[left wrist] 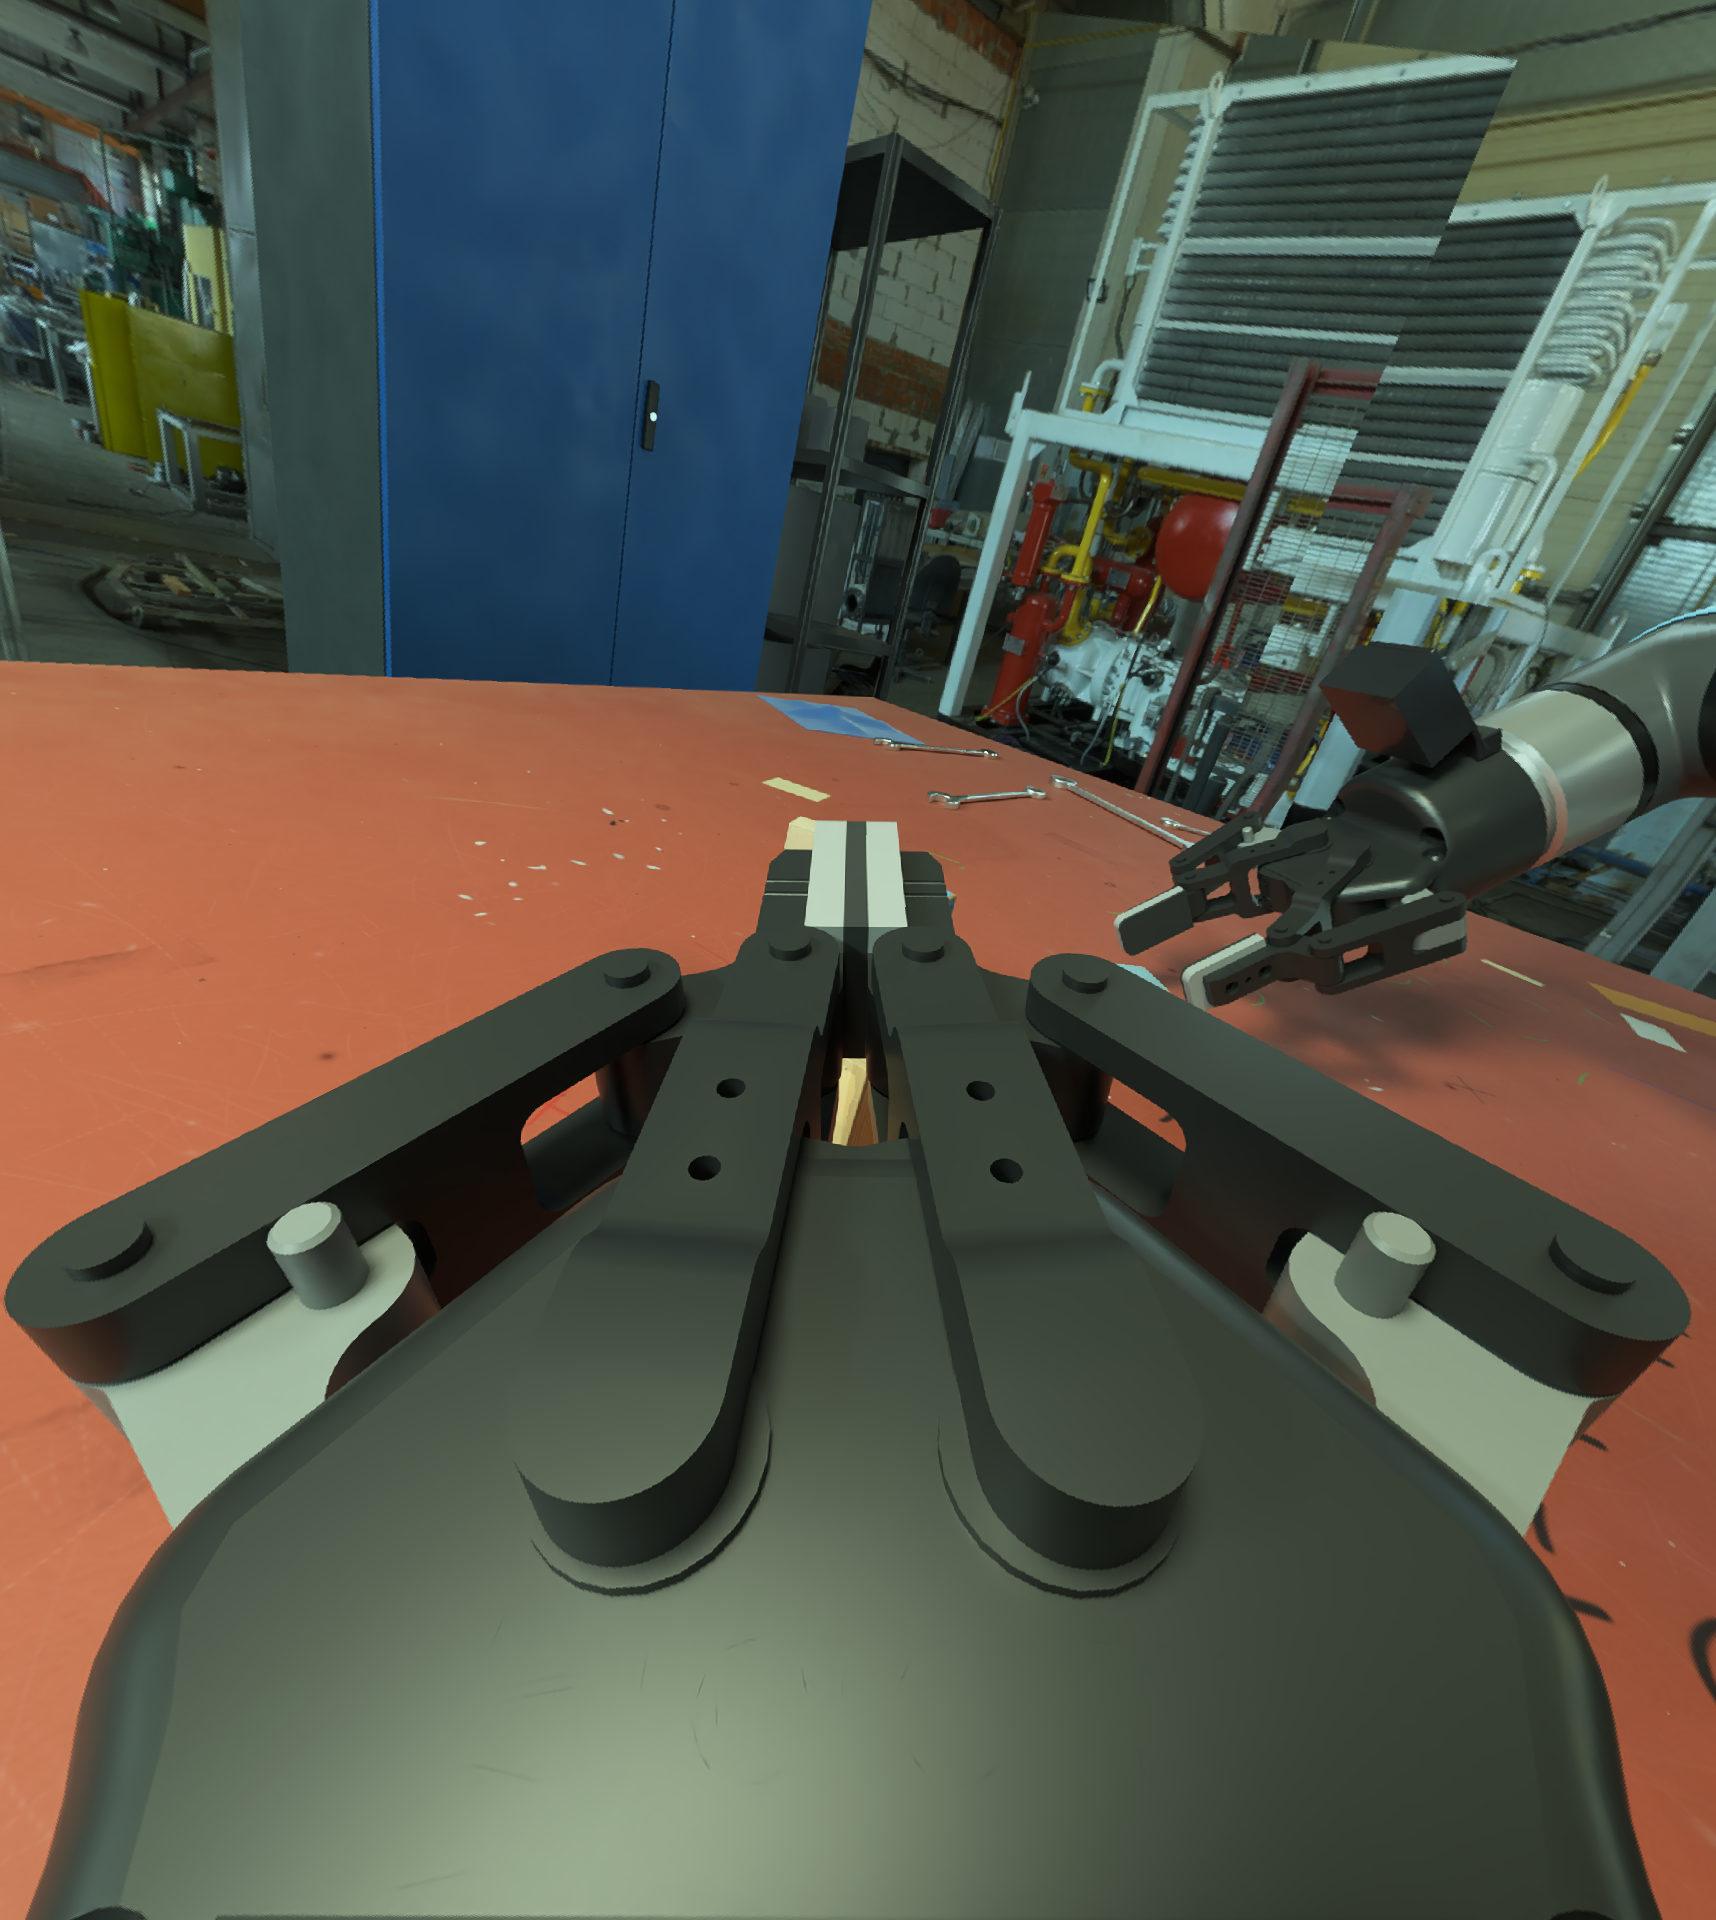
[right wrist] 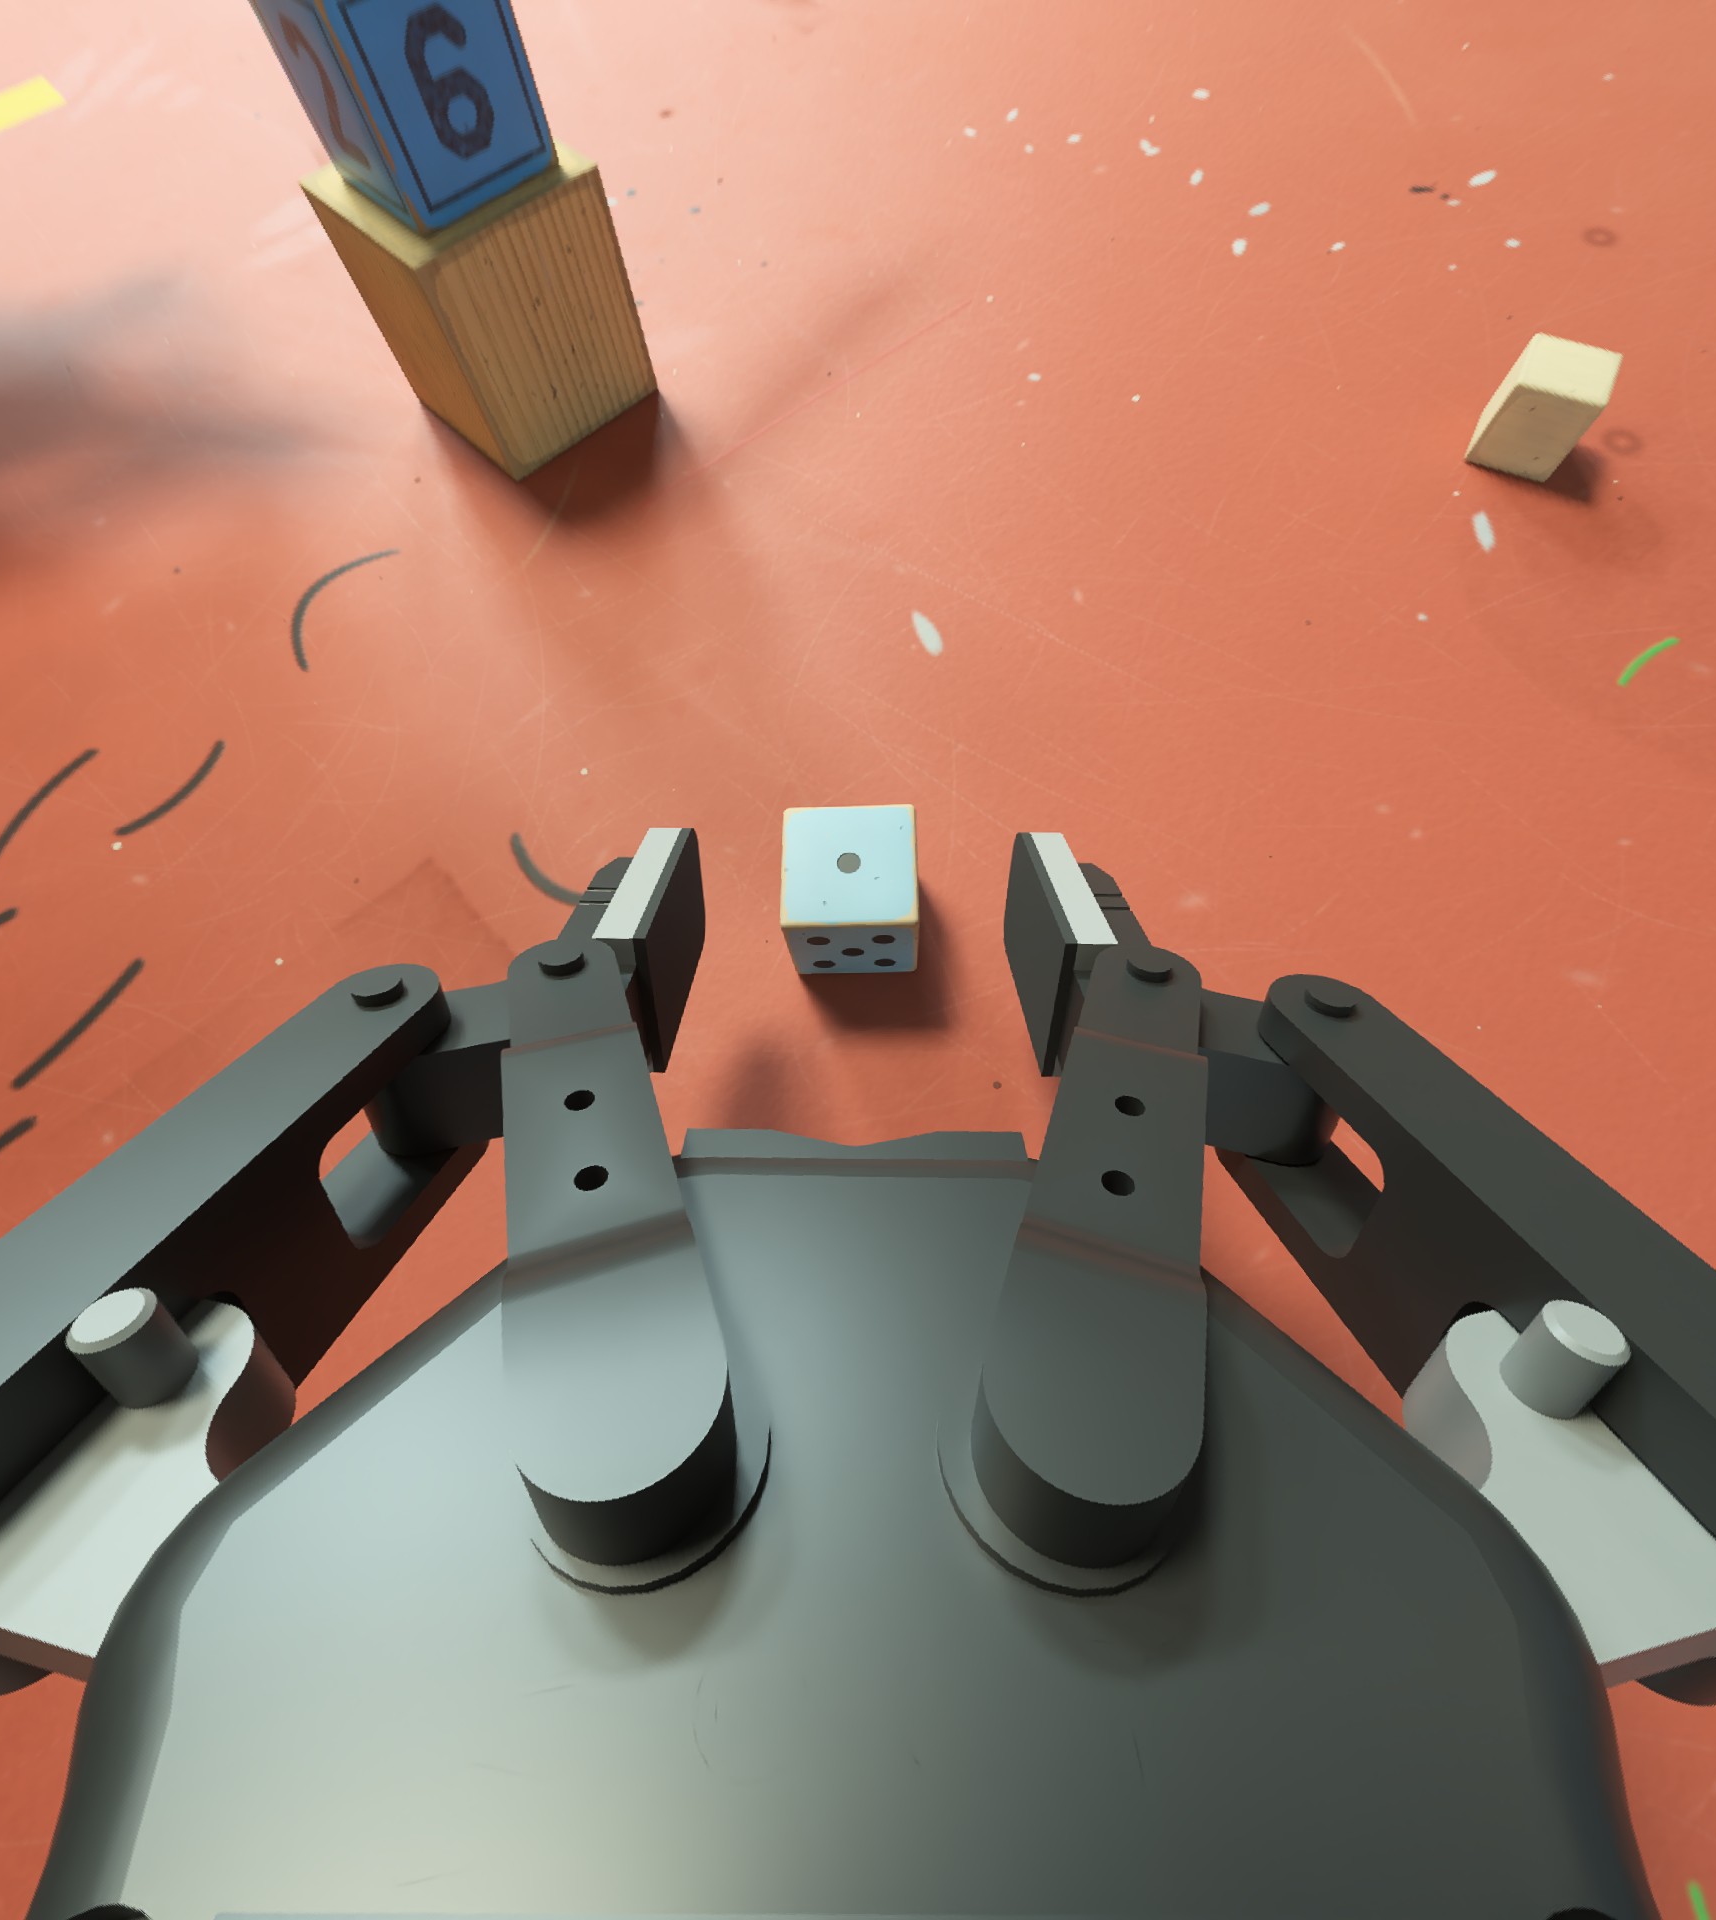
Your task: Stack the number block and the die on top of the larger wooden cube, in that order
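Note:
In the right wrist view a pale blue die (right wrist: pixel 849 888) sits on the red table between the fingers of my right gripper (right wrist: pixel 852 844), which is open and low around it without touching. At the top left a blue number block (right wrist: pixel 438 104) stands on the larger wooden cube (right wrist: pixel 521 322). My left gripper (left wrist: pixel 854 873) is shut and empty above the table; a sliver of pale wood (left wrist: pixel 849 1112) shows below between its fingers. The right gripper also shows in the left wrist view (left wrist: pixel 1160 956), open and close to the table.
A smaller pale wooden cube (right wrist: pixel 1545 410) lies to the right of the die. Several wrenches (left wrist: pixel 989 798) lie near the table's far edge (left wrist: pixel 314 670). A blurred arm shadow (right wrist: pixel 54 416) falls left of the stack.

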{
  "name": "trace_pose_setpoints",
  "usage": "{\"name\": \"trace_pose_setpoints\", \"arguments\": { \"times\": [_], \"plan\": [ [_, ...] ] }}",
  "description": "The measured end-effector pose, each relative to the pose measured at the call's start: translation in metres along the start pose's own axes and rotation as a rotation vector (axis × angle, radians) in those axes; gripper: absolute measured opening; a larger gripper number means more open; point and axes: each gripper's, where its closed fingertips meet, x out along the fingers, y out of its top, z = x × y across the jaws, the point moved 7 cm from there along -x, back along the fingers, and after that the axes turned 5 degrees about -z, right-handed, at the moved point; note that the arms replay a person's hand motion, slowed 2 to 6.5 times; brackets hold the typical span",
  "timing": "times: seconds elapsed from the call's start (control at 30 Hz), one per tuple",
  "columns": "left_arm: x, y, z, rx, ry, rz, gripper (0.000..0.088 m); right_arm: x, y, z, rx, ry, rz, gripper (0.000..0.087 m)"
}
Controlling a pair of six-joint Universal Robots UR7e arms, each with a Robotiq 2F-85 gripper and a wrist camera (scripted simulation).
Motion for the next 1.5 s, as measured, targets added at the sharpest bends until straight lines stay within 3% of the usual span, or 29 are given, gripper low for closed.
{"name": "trace_pose_setpoints", "arguments": {
  "times": [0.1, 0.33, 0.47, 0.83, 1.5],
  "plan": [
    [-0.001, 0.000, 0.000, -0.002, 0.000, 0.006, 0.0000, 0.004, 0.000, -0.002, -0.024, -0.013, -0.045, 0.0498],
    [-0.003, 0.001, 0.001, 0.008, 0.003, 0.026, 0.0000, 0.012, -0.003, -0.002, -0.079, -0.065, -0.134, 0.0250],
    [-0.004, 0.001, 0.001, 0.016, 0.006, 0.036, 0.0000, 0.015, 0.003, -0.002, -0.091, -0.064, -0.128, 0.0252],
    [-0.005, 0.001, 0.003, 0.032, 0.006, 0.046, 0.0000, 0.028, 0.032, -0.013, -0.107, 0.067, -0.029, 0.0252],
    [-0.006, 0.002, 0.006, 0.055, -0.014, 0.054, 0.0000, 0.045, 0.129, -0.038, -0.347, 0.400, 0.117, 0.0252]
  ]
}}
